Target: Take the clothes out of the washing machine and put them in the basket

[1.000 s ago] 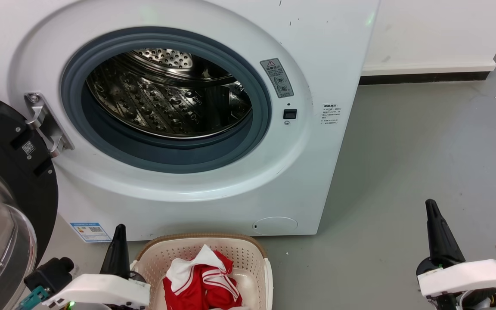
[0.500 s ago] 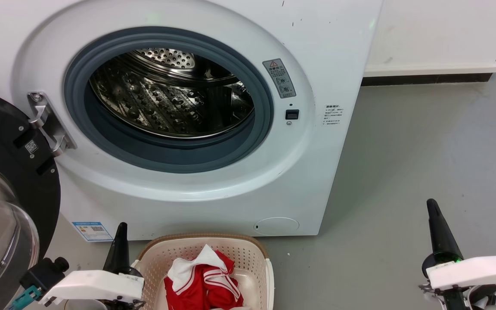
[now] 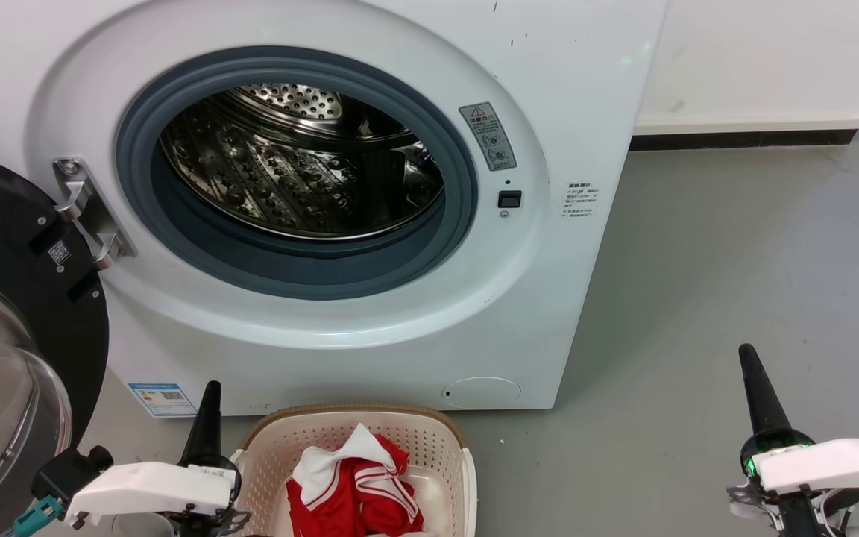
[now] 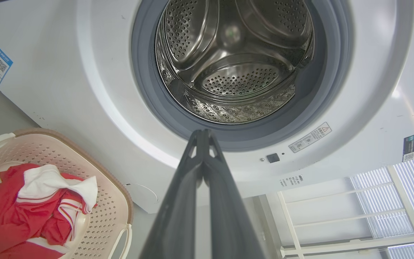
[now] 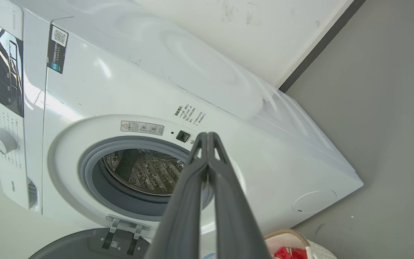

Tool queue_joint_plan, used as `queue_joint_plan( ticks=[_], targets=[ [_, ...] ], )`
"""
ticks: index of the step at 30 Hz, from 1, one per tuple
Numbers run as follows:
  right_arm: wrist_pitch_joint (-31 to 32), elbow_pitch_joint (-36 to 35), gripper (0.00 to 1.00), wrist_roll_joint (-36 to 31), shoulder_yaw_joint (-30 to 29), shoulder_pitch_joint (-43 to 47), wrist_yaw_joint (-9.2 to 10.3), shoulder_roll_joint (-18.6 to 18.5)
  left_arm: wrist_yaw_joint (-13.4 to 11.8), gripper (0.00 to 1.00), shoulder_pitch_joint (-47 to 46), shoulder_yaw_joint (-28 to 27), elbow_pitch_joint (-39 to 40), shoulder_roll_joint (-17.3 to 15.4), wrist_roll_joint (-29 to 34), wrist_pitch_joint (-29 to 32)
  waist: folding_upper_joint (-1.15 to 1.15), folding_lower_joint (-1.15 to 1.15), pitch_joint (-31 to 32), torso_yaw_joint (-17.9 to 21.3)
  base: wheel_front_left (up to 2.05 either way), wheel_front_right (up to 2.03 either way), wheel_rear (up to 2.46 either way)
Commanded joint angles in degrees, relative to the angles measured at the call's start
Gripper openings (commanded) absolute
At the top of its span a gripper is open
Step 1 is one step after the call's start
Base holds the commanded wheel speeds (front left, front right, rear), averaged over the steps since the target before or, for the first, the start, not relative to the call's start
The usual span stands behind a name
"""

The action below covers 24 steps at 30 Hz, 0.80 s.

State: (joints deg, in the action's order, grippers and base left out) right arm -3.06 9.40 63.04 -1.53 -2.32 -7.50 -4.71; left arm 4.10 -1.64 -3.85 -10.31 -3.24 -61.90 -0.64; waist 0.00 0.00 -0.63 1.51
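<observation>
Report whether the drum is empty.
Empty: the left wrist view shows bare perforated steel in the drum; the red clothes lie in the basket.

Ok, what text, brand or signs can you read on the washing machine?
No words read clearly.
Grey sticker beside the porthole: a warning triangle; text too small.
Printed notice on the washing machine front: too small.
Blue label, lower corner: QR code, text blurred.
Door sticker: QR code.

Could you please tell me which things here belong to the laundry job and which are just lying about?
Part of the job: the clothes, in the basket; the washing machine, drum bare, door open.
Just around: the white frame, the skirting board, the blue label.
</observation>
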Motion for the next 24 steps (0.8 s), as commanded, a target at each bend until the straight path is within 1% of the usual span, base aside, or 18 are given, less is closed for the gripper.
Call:
queue_joint_plan(
  ticks=[1, 22, 24],
  targets=[
    [0.40, -0.07, 0.00, 2.07, -0.28, -1.61, 0.00, -0.36, 0.60, 0.00, -1.56, -0.27, 0.22, -0.06, -1.82, 0.42, 0.00, 0.00, 0.02, -0.05, 0.00, 0.00, 0.00],
    [3.46, 1.87, 0.00, 14.46, -1.20, -2.72, 0.01, -0.24, 1.85, 0.00, -2.90, -1.39, -1.50, 0.12, -13.87, 3.36, 0.00, 0.00, 0.17, -0.57, 0.00, 0.00, 0.00],
    [4.03, 2.23, 0.00, 16.58, -1.38, -2.99, 0.01, -0.19, 2.05, 0.00, -3.24, -1.53, -1.75, 0.16, -15.97, 3.83, 0.00, 0.00, 0.20, -0.68, 0.00, 0.00, 0.00]
  ],
)
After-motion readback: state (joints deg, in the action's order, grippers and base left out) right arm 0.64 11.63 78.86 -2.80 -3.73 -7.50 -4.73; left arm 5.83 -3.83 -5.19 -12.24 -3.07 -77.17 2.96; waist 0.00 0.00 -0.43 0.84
